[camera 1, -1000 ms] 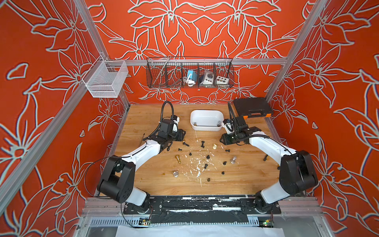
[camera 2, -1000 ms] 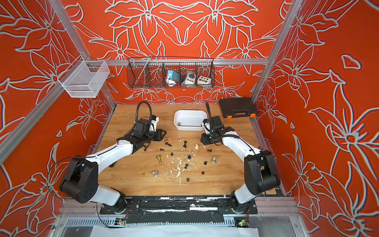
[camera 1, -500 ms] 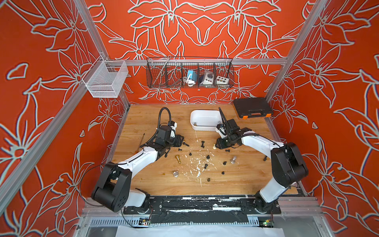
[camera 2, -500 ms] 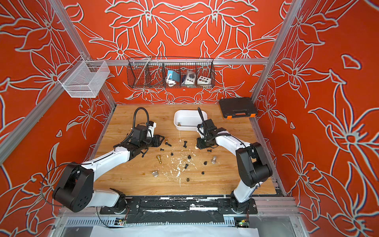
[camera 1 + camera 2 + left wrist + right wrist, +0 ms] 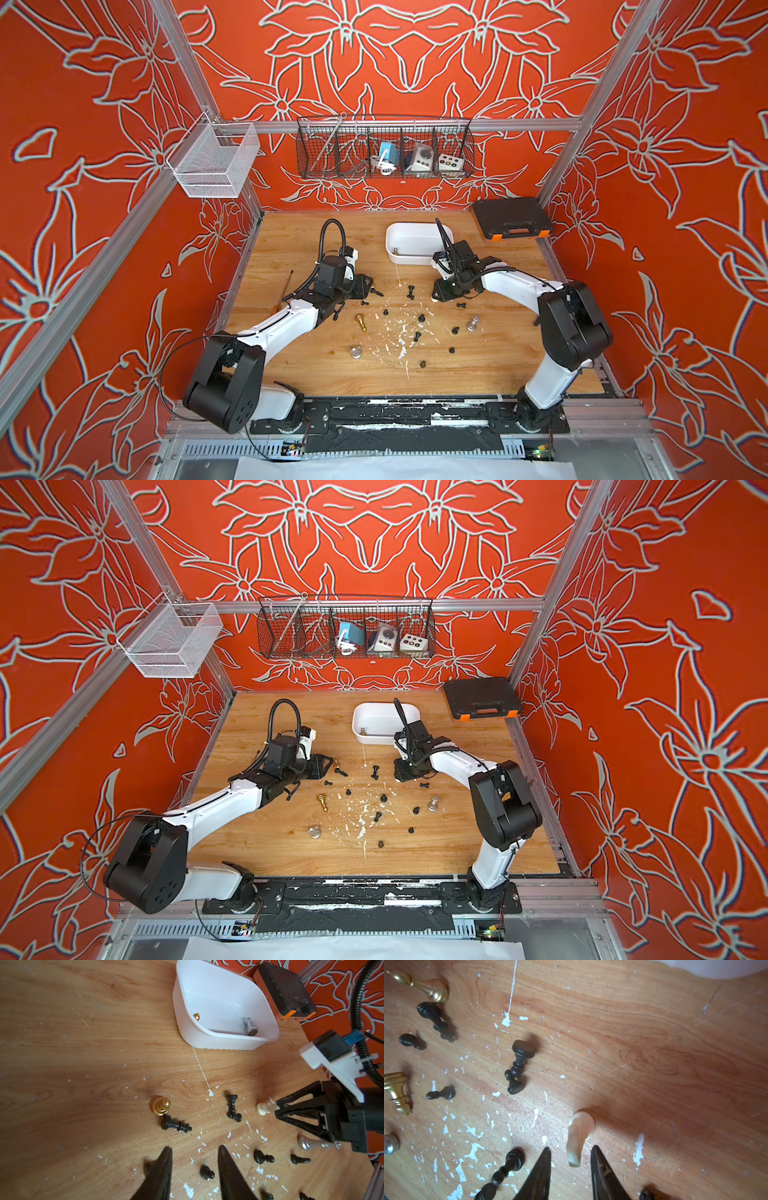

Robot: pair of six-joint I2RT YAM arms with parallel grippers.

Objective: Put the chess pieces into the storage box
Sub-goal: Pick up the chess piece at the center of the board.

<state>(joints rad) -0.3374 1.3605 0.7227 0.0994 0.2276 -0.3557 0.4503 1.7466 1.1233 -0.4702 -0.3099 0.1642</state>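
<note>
The chess pieces lie scattered on the wooden table in both top views, several small black ones [image 5: 421,318] with a gold one [image 5: 360,322] and two silver ones [image 5: 473,323]. My left gripper [image 5: 194,1150] is open low over the table, with nothing between its fingers. My right gripper [image 5: 571,1148] is open too, and the narrow end of the cream piece [image 5: 579,1132] lies between its fingertips. The white storage box [image 5: 409,259] stands behind, holding a gold piece [image 5: 196,1016] and a silver piece [image 5: 250,1027].
A black case with orange latches [image 5: 513,218] sits at the back right corner. A screwdriver [image 5: 284,291] lies by the left edge. A black wire basket [image 5: 384,153] and a white mesh basket [image 5: 212,162] hang on the walls. White paint flecks mark the table's middle.
Both arms have moved only a little, the right one downward. The right gripper now straddles the cream piece, and the left hangs over a black pawn.
</note>
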